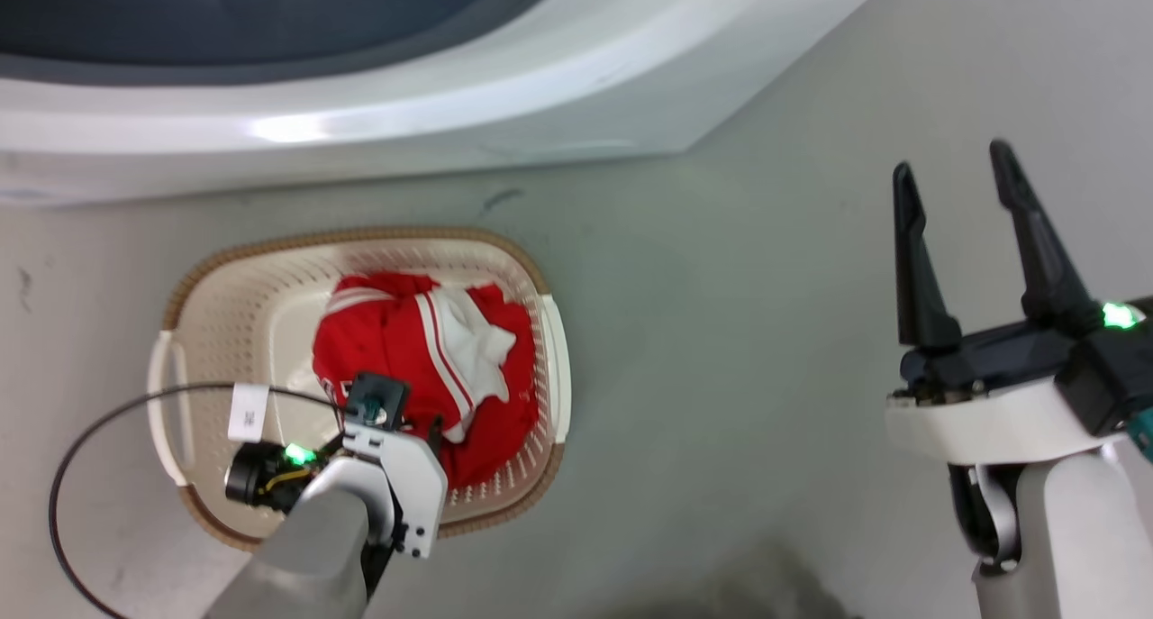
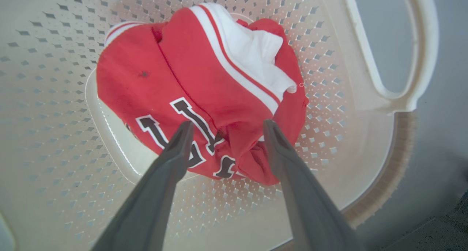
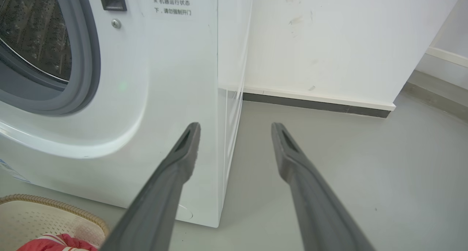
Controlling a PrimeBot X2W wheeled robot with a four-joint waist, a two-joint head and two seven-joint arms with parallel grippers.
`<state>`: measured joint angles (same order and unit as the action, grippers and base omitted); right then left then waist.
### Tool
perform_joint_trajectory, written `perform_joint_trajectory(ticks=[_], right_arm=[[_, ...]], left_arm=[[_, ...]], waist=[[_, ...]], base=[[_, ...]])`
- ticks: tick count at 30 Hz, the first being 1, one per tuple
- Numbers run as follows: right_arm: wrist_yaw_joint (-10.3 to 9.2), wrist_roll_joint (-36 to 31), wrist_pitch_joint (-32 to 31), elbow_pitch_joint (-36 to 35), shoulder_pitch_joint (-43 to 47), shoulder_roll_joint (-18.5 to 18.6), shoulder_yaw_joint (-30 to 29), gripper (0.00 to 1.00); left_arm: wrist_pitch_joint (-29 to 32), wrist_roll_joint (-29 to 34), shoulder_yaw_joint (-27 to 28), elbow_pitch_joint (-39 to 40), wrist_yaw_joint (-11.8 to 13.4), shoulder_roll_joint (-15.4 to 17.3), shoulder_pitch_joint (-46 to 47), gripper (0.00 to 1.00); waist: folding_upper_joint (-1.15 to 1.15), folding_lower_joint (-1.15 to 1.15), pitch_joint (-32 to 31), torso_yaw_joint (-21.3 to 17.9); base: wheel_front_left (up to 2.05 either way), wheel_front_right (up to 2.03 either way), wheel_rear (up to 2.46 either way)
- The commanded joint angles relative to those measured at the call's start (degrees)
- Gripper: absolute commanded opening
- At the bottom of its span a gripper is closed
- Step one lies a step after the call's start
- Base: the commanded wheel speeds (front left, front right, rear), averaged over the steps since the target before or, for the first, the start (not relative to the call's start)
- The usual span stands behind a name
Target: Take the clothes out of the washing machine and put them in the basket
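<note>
A red jersey (image 1: 423, 367) with white striped trim and black-white letters lies bunched in the cream basket (image 1: 203, 304) on the floor in front of the washing machine (image 1: 405, 96). In the left wrist view the jersey (image 2: 197, 83) covers only part of the basket's bottom, and my left gripper (image 2: 226, 125) hangs open just above it, fingers straddling a fold without holding it. My left wrist (image 1: 396, 457) is over the basket's near side. My right gripper (image 1: 959, 173) stands open above bare floor at the right, holding nothing. The right wrist view shows the washer's porthole and steel drum (image 3: 33, 35).
The basket's brown rim (image 3: 55, 205) and a bit of red cloth (image 3: 62, 243) show at the lower left of the right wrist view. A black cable loop (image 1: 81, 448) hangs by my left arm. A white wall (image 3: 329, 42) with a dark skirting stands beyond the washer.
</note>
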<state>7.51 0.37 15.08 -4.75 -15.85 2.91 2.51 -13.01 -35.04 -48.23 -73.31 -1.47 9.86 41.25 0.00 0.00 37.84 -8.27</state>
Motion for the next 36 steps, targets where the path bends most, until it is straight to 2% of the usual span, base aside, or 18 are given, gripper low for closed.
perform_joint_trajectory(ticks=[1,6,12,18,25,36], right_arm=[[-0.04,-0.3,0.1,0.4,1.2,0.0,0.2,1.00],[-0.04,-0.8,0.1,1.4,4.3,-0.1,0.4,1.00],[-0.04,-1.4,0.1,2.0,7.5,0.0,0.9,1.00],[-0.04,-1.5,0.1,2.5,10.3,-0.1,1.4,1.00],[-0.04,-1.4,0.1,2.3,13.3,0.0,1.9,1.00],[-0.04,-0.5,0.1,1.5,17.1,-0.1,1.1,1.00]], left_arm=[[-1.0,-0.5,0.6,0.1,0.6,-0.4,-1.4,1.00],[-2.2,-0.7,2.2,3.6,2.1,-0.2,-4.5,1.00],[-2.2,2.6,9.1,18.6,6.6,2.6,-10.2,1.00],[-2.2,8.8,18.3,32.8,10.2,3.3,-18.6,1.00],[-2.2,16.6,28.9,46.6,12.1,1.7,-28.3,1.00],[-2.2,25.8,40.0,61.4,11.8,-2.4,-38.5,1.00]], waist=[[0.00,0.00,-4.3,0.9],[0.00,0.00,-10.2,2.1],[0.00,0.00,-16.0,4.1],[0.00,0.00,-21.4,5.5],[0.00,0.00,-26.9,7.0],[0.00,0.00,-33.0,8.4]], base=[[0.00,0.00,0.00],[0.00,0.00,0.00],[0.00,0.00,0.00],[0.00,0.00,0.00],[0.00,0.00,0.00],[0.00,0.00,0.00]])
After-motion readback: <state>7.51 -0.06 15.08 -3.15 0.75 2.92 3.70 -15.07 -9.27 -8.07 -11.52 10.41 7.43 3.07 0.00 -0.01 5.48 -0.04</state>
